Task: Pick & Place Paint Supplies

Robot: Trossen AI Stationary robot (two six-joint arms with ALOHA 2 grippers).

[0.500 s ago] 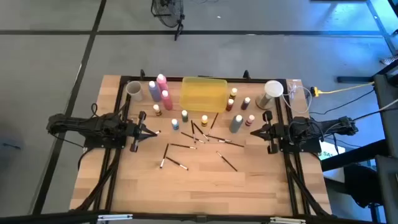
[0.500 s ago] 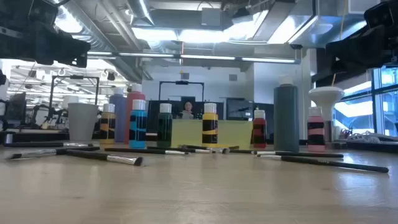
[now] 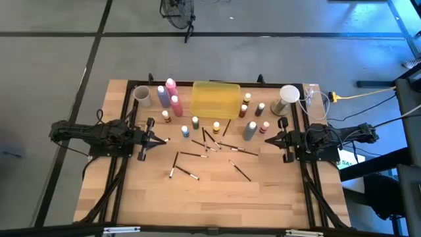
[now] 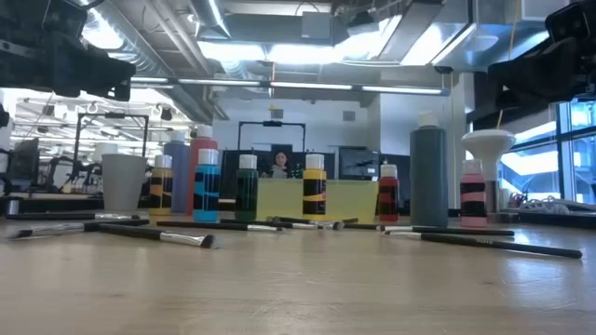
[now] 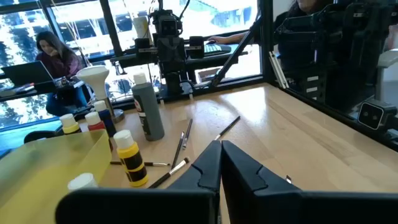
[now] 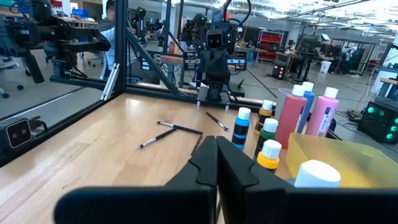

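Note:
Paint supplies stand along the table's far half. Tall pink and purple squeeze bottles [image 3: 170,95] stand left of the yellow tray [image 3: 215,99], and a grey squeeze bottle [image 3: 249,130] stands to its right. Small white-capped paint bottles [image 3: 195,122] are dotted around the tray's front. Several thin brushes [image 3: 209,149] lie flat mid-table. My left gripper [image 3: 164,139] is shut and hovers at the left. My right gripper [image 3: 266,139] is shut at the right, beside a small red bottle [image 3: 265,127]. Each points at the table's middle and holds nothing.
A pale cup [image 3: 141,94] stands at the far left and a white round funnel [image 3: 288,94] at the far right. Black frame rails [image 3: 125,164] run along both sides. Bare wood [image 3: 210,197] spreads toward the near edge. People sit beyond the table.

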